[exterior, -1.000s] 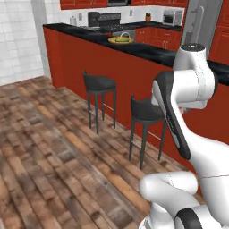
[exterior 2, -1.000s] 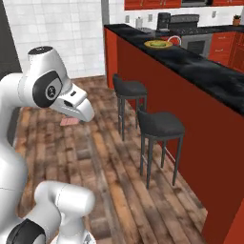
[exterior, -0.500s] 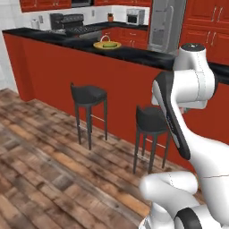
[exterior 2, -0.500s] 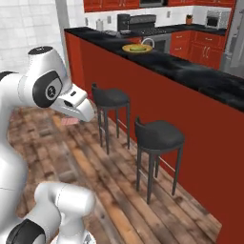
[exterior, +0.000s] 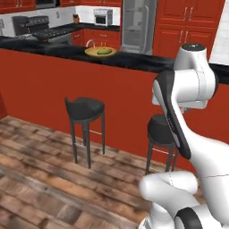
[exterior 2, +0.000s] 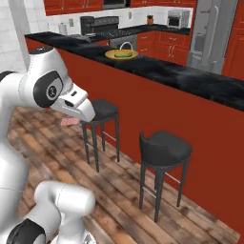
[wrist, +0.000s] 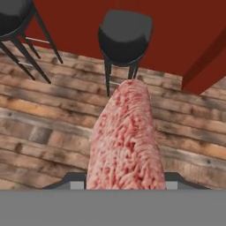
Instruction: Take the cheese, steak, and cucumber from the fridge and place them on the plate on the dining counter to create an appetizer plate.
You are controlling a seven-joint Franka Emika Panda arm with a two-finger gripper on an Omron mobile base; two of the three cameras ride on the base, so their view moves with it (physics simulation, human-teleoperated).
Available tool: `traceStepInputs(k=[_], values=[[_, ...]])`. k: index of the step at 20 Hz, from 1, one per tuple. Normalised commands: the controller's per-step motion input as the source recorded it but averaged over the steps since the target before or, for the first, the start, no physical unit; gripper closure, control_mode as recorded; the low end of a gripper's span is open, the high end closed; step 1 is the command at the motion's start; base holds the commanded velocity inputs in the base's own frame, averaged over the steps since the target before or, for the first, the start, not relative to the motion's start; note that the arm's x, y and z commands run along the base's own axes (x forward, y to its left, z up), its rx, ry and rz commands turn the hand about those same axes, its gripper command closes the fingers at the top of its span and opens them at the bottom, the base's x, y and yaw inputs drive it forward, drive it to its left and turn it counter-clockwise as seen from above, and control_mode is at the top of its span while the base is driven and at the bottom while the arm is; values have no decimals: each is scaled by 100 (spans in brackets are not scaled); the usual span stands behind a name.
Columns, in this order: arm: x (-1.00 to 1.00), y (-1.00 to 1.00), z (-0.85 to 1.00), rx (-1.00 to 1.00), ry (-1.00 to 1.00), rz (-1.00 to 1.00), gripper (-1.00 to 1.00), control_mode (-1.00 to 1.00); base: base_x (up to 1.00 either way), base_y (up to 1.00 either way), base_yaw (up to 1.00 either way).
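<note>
- Wooden plank flooring runs in front of the dining counter, whose glossy black marbled top sits over a plain red front panel.
- On that counter top rests the plate, yellow-rimmed, with the dark green cucumber lying in it; the same plate and cucumber show in the right base view, towards the far end of the counter.
- Two black stools stand against the red panel: one stool to the left, another stool partly behind the white arm in the left base view.
- Behind the counter, the grey stainless-steel fridge stands between red cabinets, its door shut.
- A black stove and a small silver toaster oven sit on the rear worktop.
- In the hand view, the steak, pinkish-red with paler marbling, rises from between the finger tips and fills the middle of the picture, above the floor and a stool.
- The claw grips the steak; its tips are mostly hidden by the meat.
- In the right base view a pink edge of the steak shows just below the arm's hand, held well above the floor and apart from the counter.
</note>
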Motion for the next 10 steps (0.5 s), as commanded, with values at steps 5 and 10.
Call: traceStepInputs(k=[5, 10], values=[[0, 0, 0, 0, 0, 0, 100, 100, 57, 100, -34], [0, 0, 0, 0, 0, 0, 100, 100, 56, 100, -32]])
